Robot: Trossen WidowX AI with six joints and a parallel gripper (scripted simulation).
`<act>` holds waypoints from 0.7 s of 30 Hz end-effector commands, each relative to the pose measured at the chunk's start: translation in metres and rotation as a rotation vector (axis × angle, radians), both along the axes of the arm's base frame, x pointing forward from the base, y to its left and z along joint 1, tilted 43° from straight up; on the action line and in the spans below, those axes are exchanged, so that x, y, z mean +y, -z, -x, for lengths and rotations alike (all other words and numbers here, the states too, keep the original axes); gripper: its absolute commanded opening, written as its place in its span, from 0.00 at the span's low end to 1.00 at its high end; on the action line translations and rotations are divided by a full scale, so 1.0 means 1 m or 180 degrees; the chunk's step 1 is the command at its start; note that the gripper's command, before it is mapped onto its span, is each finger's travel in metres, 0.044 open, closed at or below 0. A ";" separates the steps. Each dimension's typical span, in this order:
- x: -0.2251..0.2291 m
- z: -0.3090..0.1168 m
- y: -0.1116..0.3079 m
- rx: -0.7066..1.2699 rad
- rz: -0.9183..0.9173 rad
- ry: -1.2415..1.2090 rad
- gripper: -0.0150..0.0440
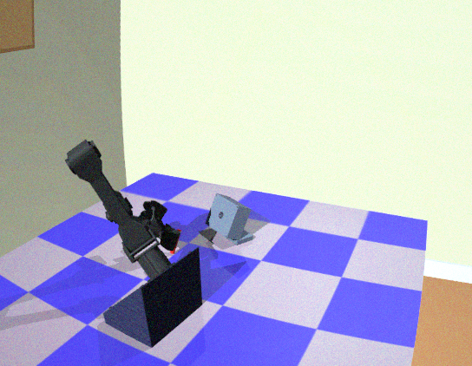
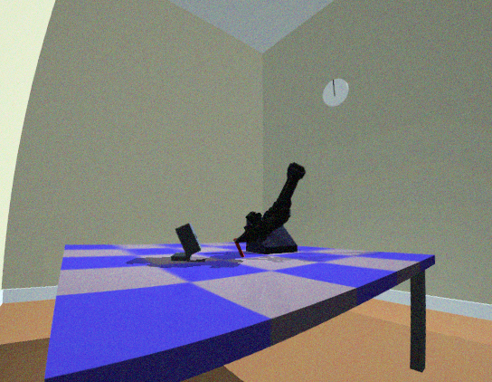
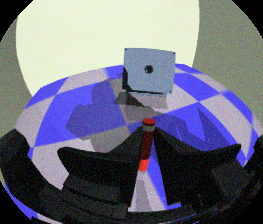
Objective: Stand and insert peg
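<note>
our claw [image 1: 173,240] [image 2: 240,239] [image 3: 147,129] grips the red peg [image 1: 173,251] [image 2: 240,249] [image 3: 146,145], tilted, well inside the surface's [image 1: 291,295] [image 2: 245,294] [image 3: 57,117] edges. it looks stiff, light, perhaps slippery; we'd hold it near the banded end.

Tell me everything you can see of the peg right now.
The peg is a slim, straight red rod, round at its end, with a pale grey-white band close to the end nearest the fingers' tips in the wrist view. Its material can't be told. It is held between the fingers of the gripper, which hide part of it. In the exterior view it leans slightly off upright, its lower end close to the table; whether that end touches can't be told. It is outside the panel's hole.
</note>
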State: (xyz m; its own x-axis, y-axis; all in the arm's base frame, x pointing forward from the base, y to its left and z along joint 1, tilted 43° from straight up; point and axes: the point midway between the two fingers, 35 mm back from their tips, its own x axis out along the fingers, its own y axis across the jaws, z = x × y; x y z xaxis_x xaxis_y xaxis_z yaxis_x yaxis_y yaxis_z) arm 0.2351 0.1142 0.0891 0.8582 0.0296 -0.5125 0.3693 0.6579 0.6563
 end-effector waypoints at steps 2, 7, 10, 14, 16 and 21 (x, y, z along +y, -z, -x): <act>0.000 0.004 0.002 -0.0085 0.0058 0.0107 0.34; 0.001 0.007 0.002 -0.0174 0.0108 0.0198 0.34; 0.002 0.009 0.001 -0.0227 0.0139 0.0253 0.34; 0.003 0.012 0.001 -0.0299 0.0179 0.0325 0.34; 0.003 0.013 0.001 -0.0334 0.0200 0.0362 0.34; 0.005 0.016 0.001 -0.0424 0.0251 0.0453 0.34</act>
